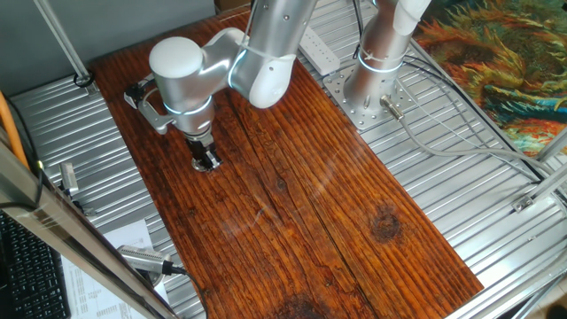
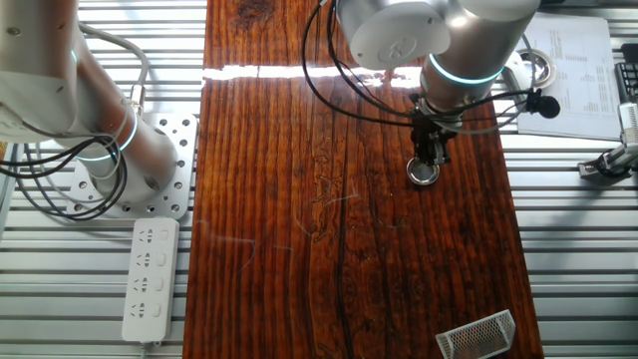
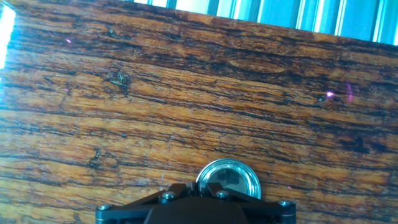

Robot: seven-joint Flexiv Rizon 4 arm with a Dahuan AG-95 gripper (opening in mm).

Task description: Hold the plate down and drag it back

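Observation:
The plate (image 3: 237, 173) is a small round metal disc with a silvery rim and a dark centre, lying flat on the wooden board (image 3: 186, 93). In the hand view it sits right at my fingertips, its near edge hidden under them. My gripper (image 3: 194, 188) stands with its fingers together, pointing straight down. In the other fixed view the gripper (image 2: 431, 160) presses its tip on the plate (image 2: 423, 176) near the board's right edge. In the one fixed view the gripper (image 1: 205, 159) covers most of the plate (image 1: 211, 167), near the board's left edge.
A second arm's base (image 2: 130, 165) stands on the ribbed metal beside the board, with a white power strip (image 2: 150, 279) next to it. A small metal mesh piece (image 2: 477, 335) lies at the board's near right corner. Papers (image 2: 573, 80) lie beyond the right edge.

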